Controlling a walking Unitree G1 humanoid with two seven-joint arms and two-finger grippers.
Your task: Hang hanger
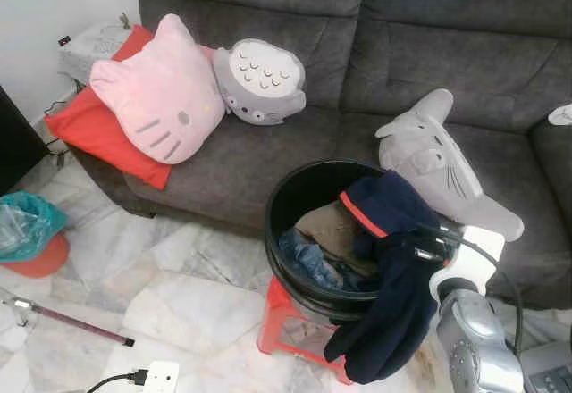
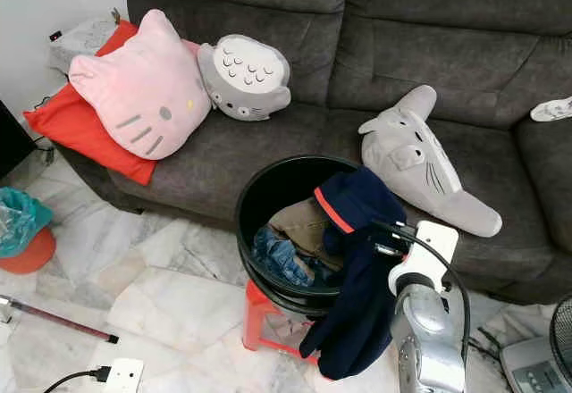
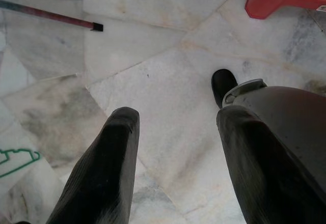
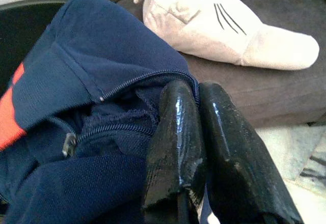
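The thin green hanger (image 3: 34,155) lies flat on the pale marble floor (image 3: 168,132), seen in the left wrist view. Only part of its outline is visible: a notched upper edge and one straight, slanting arm. The remainder is cropped.

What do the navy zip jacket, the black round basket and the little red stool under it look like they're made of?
Navy zip jacket: knit synthetic fabric, probably; matte weave, stitched seams. Black round basket: likely plastic, smooth and slightly glossy. Red stool: moulded plastic, by its shine. Right gripper pinches the jacket.
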